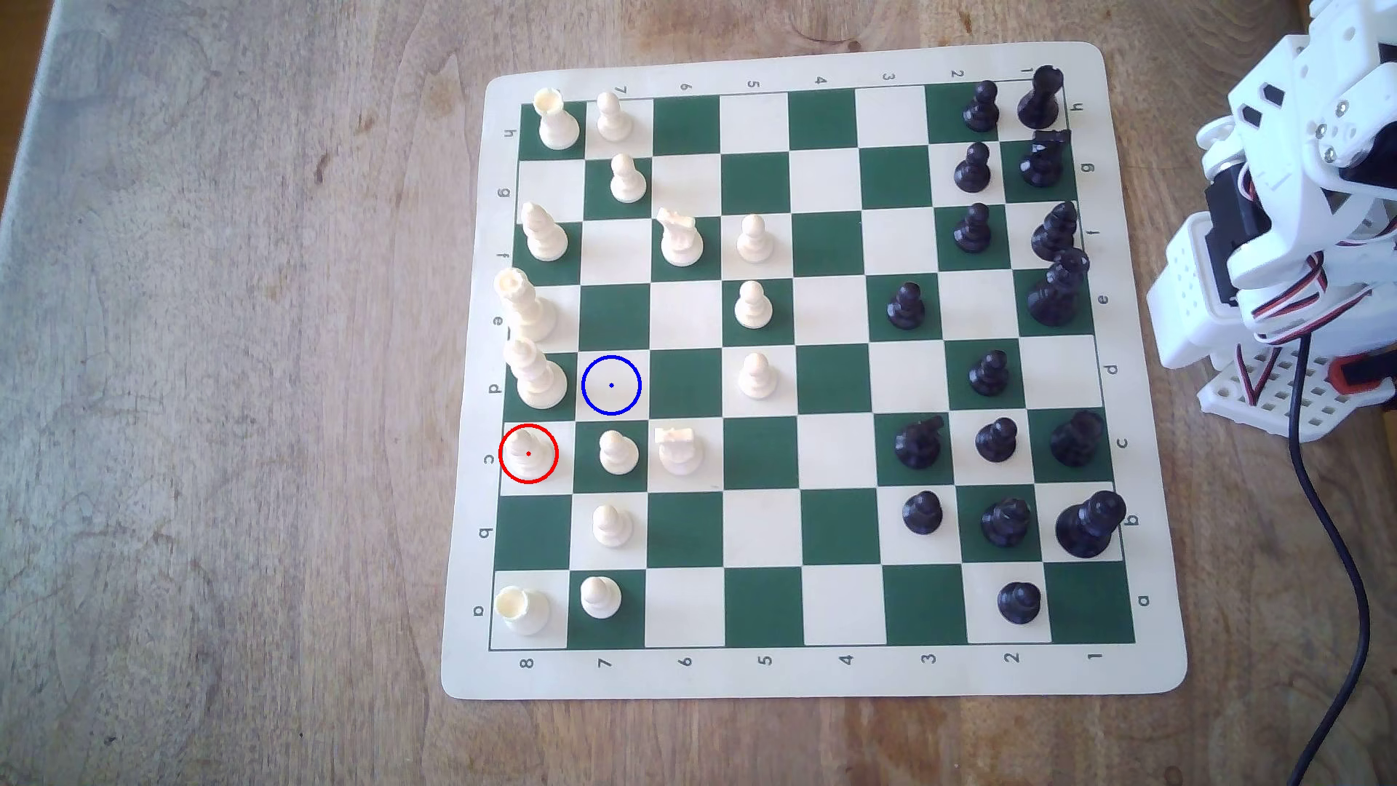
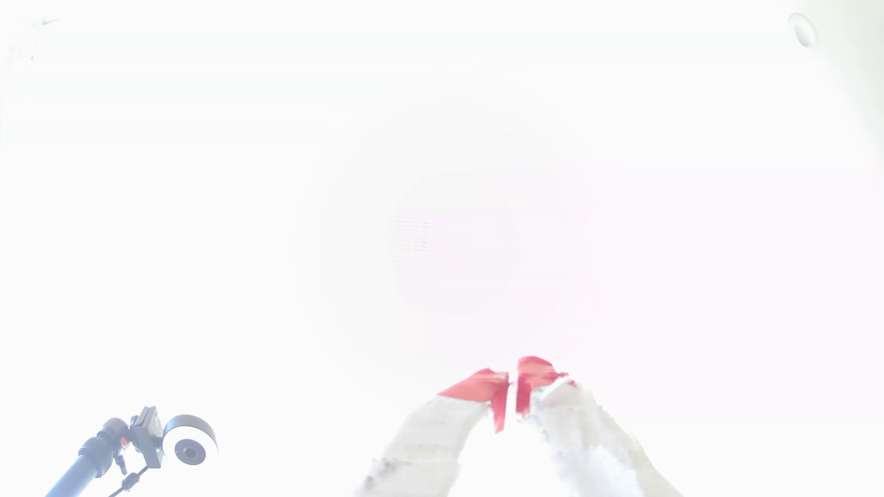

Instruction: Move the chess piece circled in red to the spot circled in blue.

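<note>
The bishop (image 1: 527, 447), ringed in red, is seen upright on a cream square at the mat's (image 1: 763, 676) left edge in the exterior view, row c, col. 8. The blue-ringed spot (image 1: 611, 385) is one square diagonally off it, far-right of it, bare, on cream, w/ a centre dot. A cream pawn (image 1: 617, 452) is found just right of the bishop on green.

The arm (image 1: 1285, 227) is parked well apart from the bishop, off the mat's right edge, across the whole board. In the wrist view the end effector (image 2: 512, 382) is pointed up into washed-out white; its red-tipped fingers (image 2: 478, 387) are nearly touching, w/ a thin gap, clenched on nothing.

Materials: the bishop is smooth cream plastic, slim tapered body, rounded head, round base. The mat is thin, flat, rounded at the corners, green & cream squares, cream border w/ printed letters & nos. The tabletop (image 1: 227, 378) is worn, mottled brown wood. The arm is white printed plastic w/ red/black wires; a black cable (image 1: 1330, 529) is trailed near-right. The finger bodies look rough white, tips wrapped in red. A camera (image 2: 189, 442) on a blue pole is seen in the wrist view.
</note>
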Robot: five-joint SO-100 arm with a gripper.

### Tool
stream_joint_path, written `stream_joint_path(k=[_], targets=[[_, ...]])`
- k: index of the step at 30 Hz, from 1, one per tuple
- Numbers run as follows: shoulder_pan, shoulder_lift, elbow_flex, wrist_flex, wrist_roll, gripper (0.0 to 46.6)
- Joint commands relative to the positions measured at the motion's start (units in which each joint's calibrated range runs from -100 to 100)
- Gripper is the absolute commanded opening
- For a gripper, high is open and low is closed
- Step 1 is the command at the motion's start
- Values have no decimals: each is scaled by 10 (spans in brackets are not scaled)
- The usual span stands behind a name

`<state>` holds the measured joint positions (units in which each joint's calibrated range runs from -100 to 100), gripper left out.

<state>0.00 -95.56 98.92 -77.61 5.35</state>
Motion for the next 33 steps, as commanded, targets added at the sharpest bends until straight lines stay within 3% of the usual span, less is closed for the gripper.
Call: stream_joint_path(k=[1,10,16,17,23,31,33], targets=[[11,-3,10,-72,1,2],[22,-3,-40,221,-1,2],[19,-2,-99,502,-2,2],[22,-2,-107,556,0,19],[30,42,-163,712,-2,2],[7,247,-311,838,-4,2],[-4,308,-403,963,-2,2]])
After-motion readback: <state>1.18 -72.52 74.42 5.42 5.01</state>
